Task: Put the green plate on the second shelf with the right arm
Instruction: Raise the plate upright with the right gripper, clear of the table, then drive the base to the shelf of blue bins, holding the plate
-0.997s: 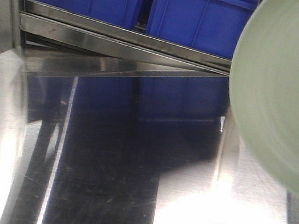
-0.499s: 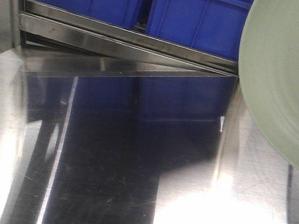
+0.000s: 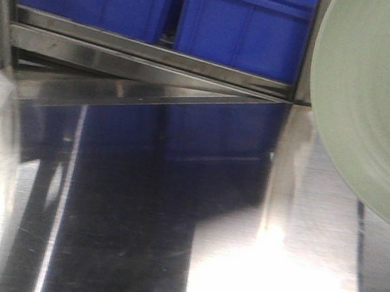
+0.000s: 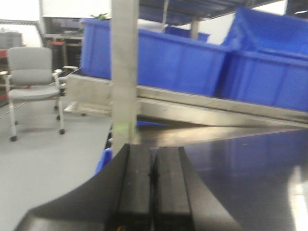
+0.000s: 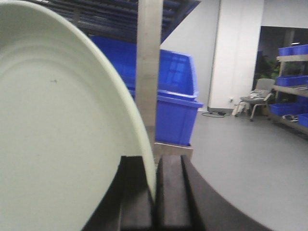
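The green plate [image 3: 385, 96] fills the upper right of the front view, held in the air above the steel shelf surface [image 3: 169, 209] and tilted on edge. In the right wrist view the plate [image 5: 57, 130] covers the left half, and my right gripper [image 5: 155, 163] is shut on its rim, one black finger on each face. My left gripper [image 4: 153, 154] shows in the left wrist view with its two black fingers pressed together and nothing between them, above the shiny shelf surface [image 4: 250, 178]. Neither arm shows in the front view.
Blue plastic bins [image 3: 167, 5] stand in a row on the rack level behind the steel surface. A steel upright post [image 4: 124, 72] rises close ahead of my left gripper, and another post [image 5: 148, 67] stands just beyond the plate. An office chair [image 4: 31, 82] stands on the grey floor to the left.
The plate has risen slightly in the front view. The whole scene has slid left and down, and the rounded dark shape at the bottom edge has left the frame.
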